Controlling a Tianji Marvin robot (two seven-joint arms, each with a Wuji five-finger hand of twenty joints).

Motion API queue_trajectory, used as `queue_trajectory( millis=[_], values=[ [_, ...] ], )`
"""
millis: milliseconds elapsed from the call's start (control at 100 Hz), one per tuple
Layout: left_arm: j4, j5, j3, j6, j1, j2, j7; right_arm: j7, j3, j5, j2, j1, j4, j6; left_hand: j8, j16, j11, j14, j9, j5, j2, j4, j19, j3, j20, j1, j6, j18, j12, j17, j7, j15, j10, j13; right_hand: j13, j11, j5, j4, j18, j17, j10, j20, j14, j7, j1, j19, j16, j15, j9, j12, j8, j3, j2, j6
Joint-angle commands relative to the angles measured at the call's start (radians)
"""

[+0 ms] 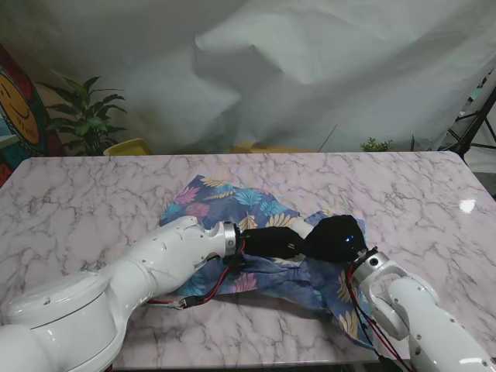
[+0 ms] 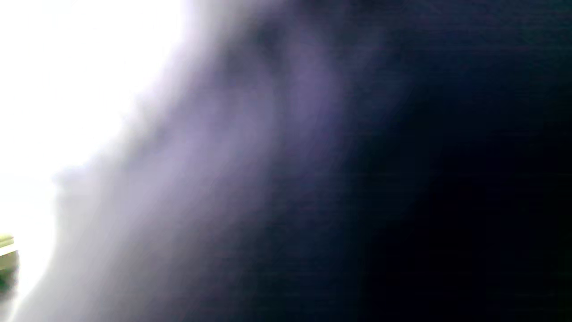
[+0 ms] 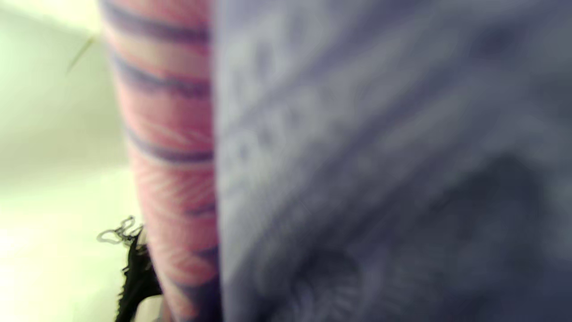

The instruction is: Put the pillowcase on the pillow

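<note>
A blue pillowcase (image 1: 232, 203) with pink, yellow and teal leaves lies crumpled on the marble table (image 1: 77, 201), a bit nearer to me than the middle. Both black hands meet on top of it, at its right side. The left hand (image 1: 277, 241) comes in from the left, lying long and flat across the cloth, and it reaches toward the right hand (image 1: 335, 238). The right hand looks like a round, dark lump, curled over where the cloth bunches up. The two hands touch or almost touch; I cannot tell which. I also cannot tell if the left hand is pinching the cloth or just resting on it, and the right hand looks bunched up, but I cannot see if cloth is inside its fingers. A small pale bit (image 1: 304, 227) shows between the hands, and it may be the pillow, but I am not sure. More cloth hangs past the right wrist, toward the table edge nearest me. The left wrist view is only a blur of dark purple cloth (image 2: 250, 170) pressed close. The right wrist view is blurry too, with a pink striped fold (image 3: 170, 147) next to grey-blue cloth. A green plant (image 1: 85, 116) stands behind the table at the far left, in front of a white sheet (image 1: 310, 70).
</note>
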Motion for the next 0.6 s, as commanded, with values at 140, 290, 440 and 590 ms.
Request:
queue_trajectory(
  millis=[140,290,440,590],
  values=[
    [-0.009,0.018,0.039,-0.016,0.046,0.029,-0.008,0.206,0.067,0.174,0.005,0.049,0.031,-0.159,0.054,0.054,0.062,0.097,0.085,0.065,-0.037,-0.042,0.076,-0.080,0.039,0.000,0.000,-0.054,0.042,0.001,0.121,0.065,0.088,0.081,-0.015,0.045,0.055,-0.012,-0.032,-0.011,0.139,-0.202,-0.456,-0.057,-0.043,0.243,0.084,0.151,0.047,-0.085,-0.076,-0.093,0.128,-0.022],
    [-0.012,0.016,0.047,-0.016,0.047,0.032,-0.009,0.490,0.101,0.446,0.004,0.050,0.035,-0.205,0.053,0.052,0.064,0.093,0.082,0.062,-0.036,-0.040,0.074,-0.083,0.037,0.001,0.000,-0.059,0.040,-0.003,0.121,0.066,0.086,0.078,0.031,-0.139,0.044,-0.018,0.058,-0.037,0.159,-0.327,0.052,-0.177,-0.024,0.092,-0.587,-0.012,0.048,-0.191,-0.223,-0.195,0.220,-0.007],
    [-0.013,0.025,0.046,-0.016,0.049,0.036,0.001,0.738,0.113,0.688,0.026,0.054,0.052,-0.175,0.054,0.051,0.066,0.093,0.084,0.063,-0.038,-0.039,0.074,-0.083,0.037,0.002,-0.001,-0.059,0.040,-0.004,0.123,0.067,0.085,0.079,0.033,-0.343,0.035,-0.015,0.170,-0.075,0.172,-0.471,0.116,-0.303,-0.026,-0.097,-0.698,-0.227,0.054,-0.301,-0.361,-0.246,0.288,0.030],
    [-0.010,0.033,0.041,-0.015,0.048,0.035,0.001,0.917,0.114,0.784,0.052,0.066,0.068,-0.079,0.053,0.050,0.066,0.092,0.081,0.060,-0.036,-0.039,0.074,-0.084,0.036,0.002,-0.001,-0.059,0.039,-0.006,0.123,0.067,0.084,0.078,0.032,-0.503,0.028,-0.009,0.233,-0.116,0.197,-0.617,0.161,-0.401,-0.052,-0.240,-0.773,-0.400,0.055,-0.381,-0.468,-0.270,0.325,0.082]
  ],
)
